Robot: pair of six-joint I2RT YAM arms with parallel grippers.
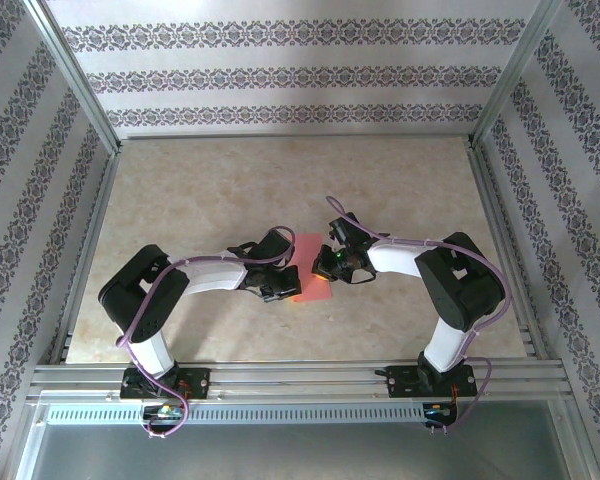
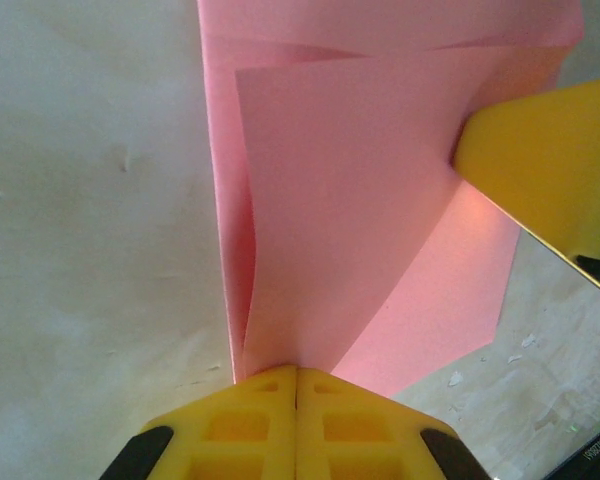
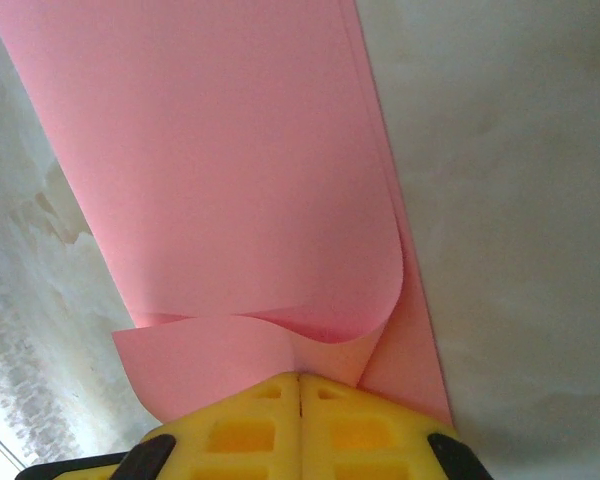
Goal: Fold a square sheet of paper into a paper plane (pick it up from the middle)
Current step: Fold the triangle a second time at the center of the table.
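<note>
The square sheet of paper [image 1: 308, 272], pink-red and folded over into layers, lies near the middle of the table between my two grippers. My left gripper [image 1: 283, 281] is at its left edge. In the left wrist view its yellow jaws [image 2: 297, 369] are pressed together on a raised flap of the sheet [image 2: 360, 200], and a yellow finger [image 2: 550, 165] of the other gripper touches the sheet's far side. My right gripper [image 1: 326, 264] meets the sheet's right edge. In the right wrist view its jaws [image 3: 300, 376] pinch a curled layer of the paper [image 3: 220, 170].
The beige table [image 1: 230, 190] is ringed by aluminium rails, with a double rail [image 1: 300, 378] along the near edge by the arm bases. Patterned walls stand at the back and on both sides. Bare tabletop stretches behind and beside the sheet.
</note>
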